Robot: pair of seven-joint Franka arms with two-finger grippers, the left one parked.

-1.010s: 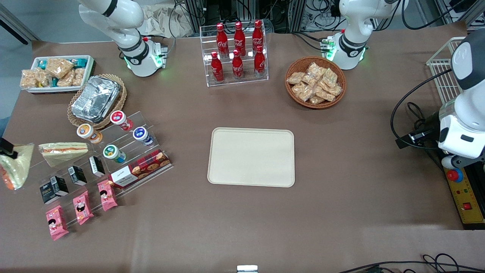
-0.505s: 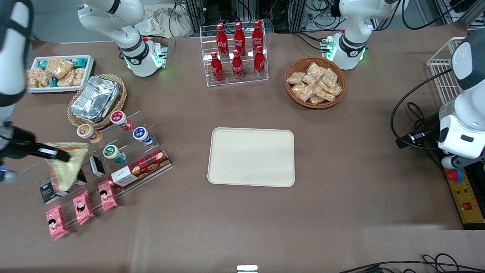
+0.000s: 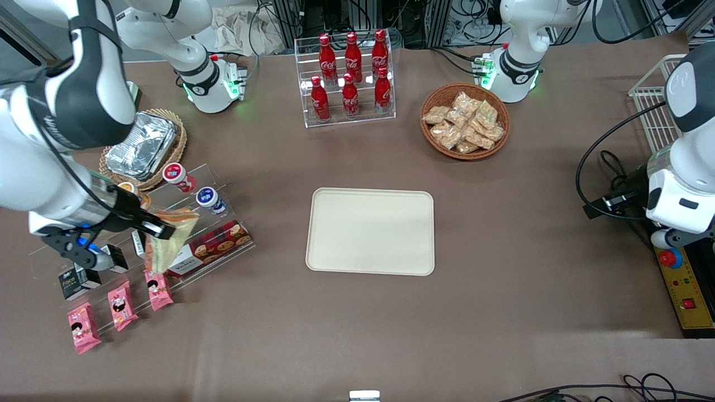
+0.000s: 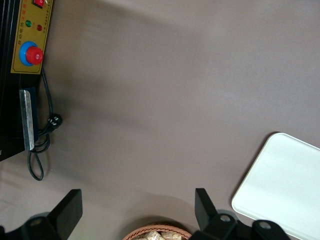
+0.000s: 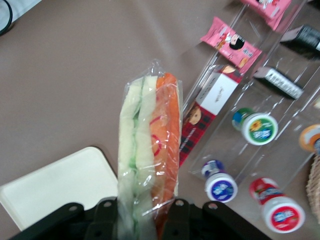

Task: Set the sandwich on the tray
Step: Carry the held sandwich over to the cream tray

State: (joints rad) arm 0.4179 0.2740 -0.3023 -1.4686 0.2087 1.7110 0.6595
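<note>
The end effector point(image 3: 159, 230) is clamped on the sandwich point(image 3: 167, 240), which hangs long-axis-down above the snack display, with the tray point(image 3: 371, 231) lying well apart at three o'clock on the tabletop point(image 3: 357, 324).

The sandwich point(image 3: 167, 239) is a clear-wrapped wedge, pale bread with a fat orange layer and some green in it, and it's hanging point-down up in the air, pinched at its top in the gripper point(image 3: 158, 228) over the clear snack rack toward the working arm's end of the table. The tray point(image 3: 371, 231) is a big flat cream-beige rectangle with rounded corners and a low rim, lying flat around the middle of the table, well apart from the sandwich with nothing on it.
</note>
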